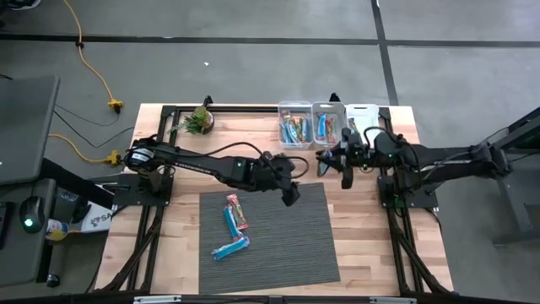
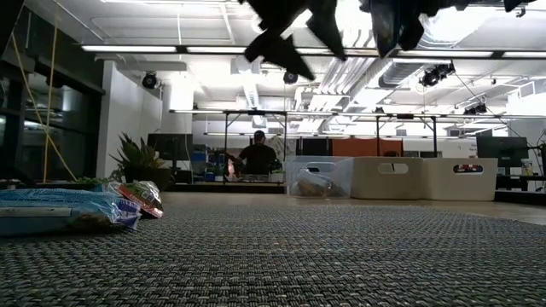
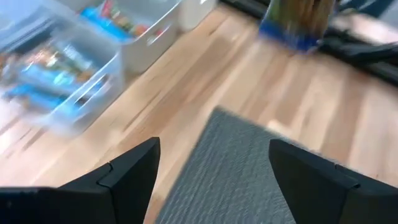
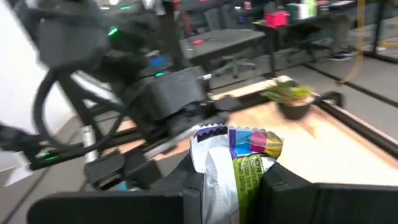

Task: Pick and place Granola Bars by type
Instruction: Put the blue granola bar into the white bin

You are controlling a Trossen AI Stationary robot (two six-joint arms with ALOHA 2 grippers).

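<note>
R gripper (image 4: 227, 180) clamping green-label bar (image 4: 245, 165), hovering nr bins (image 1: 325, 124) for sorting | L gripper (image 3: 211, 180) hanging empty, fingers apart, over mat (image 1: 270, 236); 3 bars (image 1: 232, 224) waiting

Mat (image 1: 278, 245) right half free, open approach from above. Three bars (image 1: 232, 226) clustered on mat left side. Bins (image 1: 329, 125) line tabletop (image 1: 177, 245) far edge; right pincer (image 1: 347, 179) with bar hangs before them. Plant (image 1: 199, 121) at far-left corner.
</note>
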